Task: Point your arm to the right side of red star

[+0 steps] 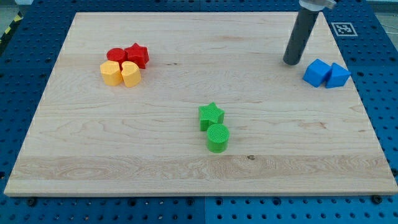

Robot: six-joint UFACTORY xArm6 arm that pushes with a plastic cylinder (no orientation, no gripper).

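Note:
The red star [137,55] lies at the view's upper left of the wooden board [124,137]. It touches a red cylinder [115,55] on its left and sits just above a yellow heart-like block [130,73]. A yellow hexagon [110,73] is beside that. My tip [290,62] is far to the view's right of the red star, near the board's upper right. It stands just left of the blue blocks.
A blue cube [317,72] and a blue triangular block [337,75] sit together at the right edge. A green star [211,114] and a green cylinder [217,137] sit together at the lower middle. A blue pegboard table [25,74] surrounds the board.

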